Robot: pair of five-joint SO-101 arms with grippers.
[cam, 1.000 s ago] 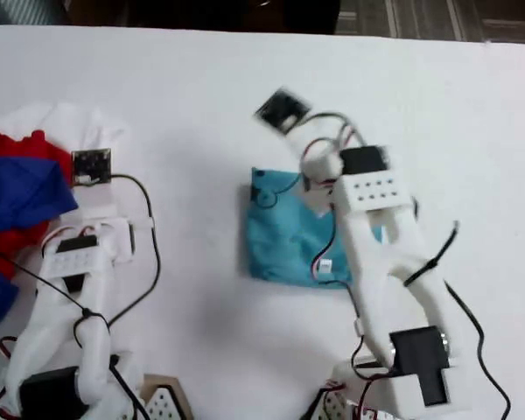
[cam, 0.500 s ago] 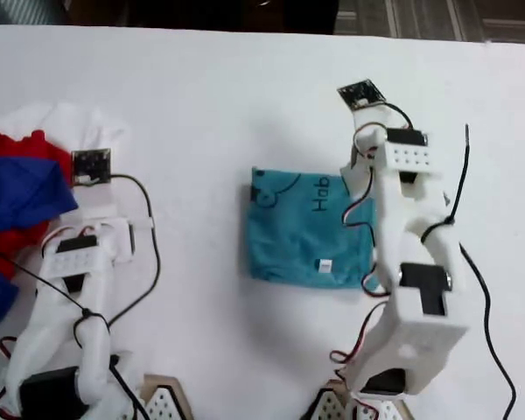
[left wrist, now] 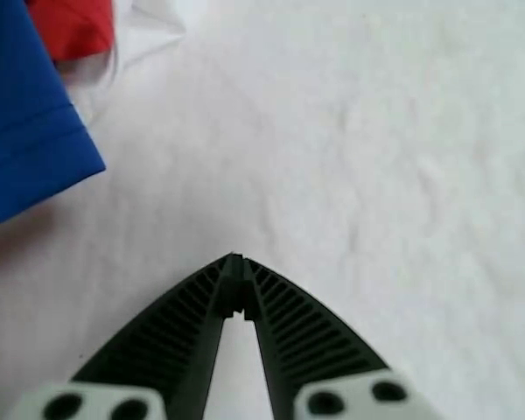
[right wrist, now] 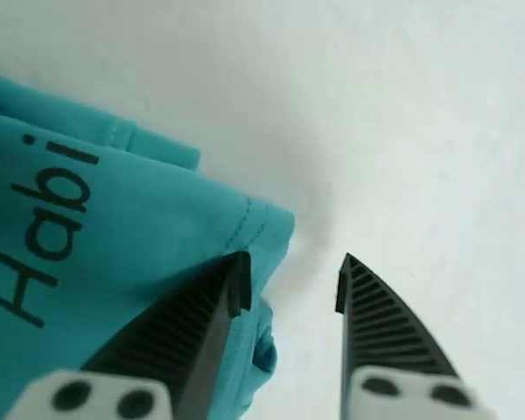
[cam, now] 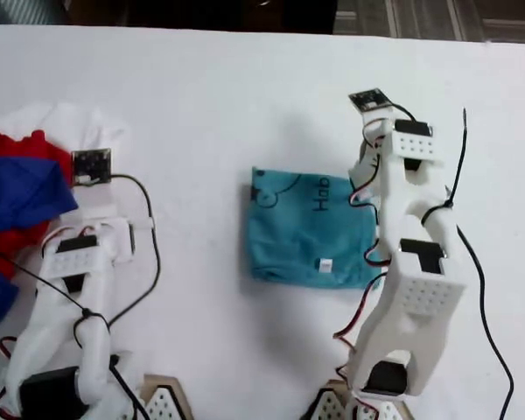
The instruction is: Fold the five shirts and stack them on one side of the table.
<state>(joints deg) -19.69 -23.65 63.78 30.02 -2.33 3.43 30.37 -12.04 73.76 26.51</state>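
Held, across the smooth white tabletop [cam: 201, 87], a loose heap of red, blue and white shirts [cam: 17, 197] at the left side and a folded teal cotton shirt [cam: 302, 232] near the middle, well apart from that heap. Risked undoing the teal fold on a careless pinch: right claw [right wrist: 290, 276] parted to a middling gap astride the hemmed corner, one ribbed black finger [right wrist: 192, 332] over cloth, the other over bare table, so apt to catch only the top layer and peel it back, or drag the bundle askew. Risked too a snag from the thin red and black wires [cam: 365, 197] dangling at the shirt's edge. Left claw [left wrist: 234, 267] pressed shut on nothing, above bare table near the heap's blue sleeve [left wrist: 26, 131]. Offered ample free surface between shirt and heap and toward the far edge; less toward the near edge, crowded by both arm bases.
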